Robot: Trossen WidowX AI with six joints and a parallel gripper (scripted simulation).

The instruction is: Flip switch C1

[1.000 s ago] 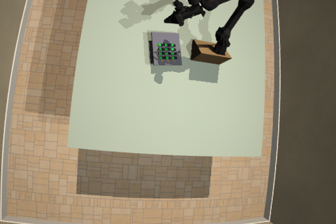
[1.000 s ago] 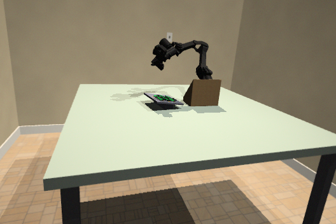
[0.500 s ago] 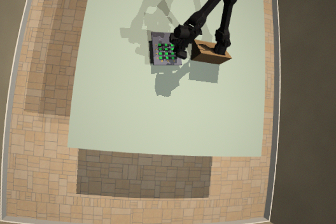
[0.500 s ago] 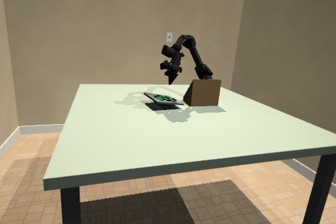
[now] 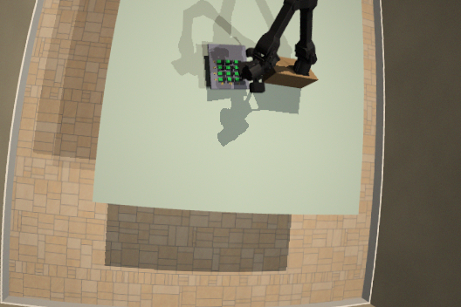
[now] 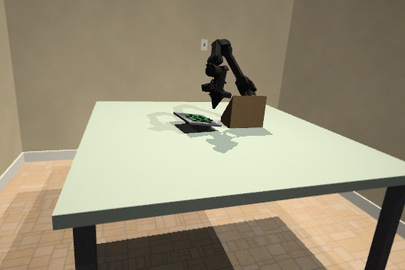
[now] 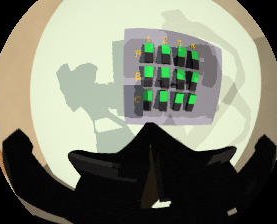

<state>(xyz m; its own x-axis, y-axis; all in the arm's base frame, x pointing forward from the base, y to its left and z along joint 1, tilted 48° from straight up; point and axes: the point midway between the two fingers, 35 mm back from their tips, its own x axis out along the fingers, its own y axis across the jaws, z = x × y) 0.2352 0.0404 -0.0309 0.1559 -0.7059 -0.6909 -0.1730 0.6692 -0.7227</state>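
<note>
We see the C1 switch (image 7: 146, 100) in the panel's nearest row, at the arm's left, on the tilted grey panel (image 6: 180, 116) resting on the pale green counter (image 6: 153, 166). Our claw (image 6: 215, 103) hangs above the panel's near edge, shut tight and holding nothing.

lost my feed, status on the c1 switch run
End effector shut, holding nothing, poised above the near edge of the switch panel. No contact with the panel visible. Nothing between end effector and panel.
</note>
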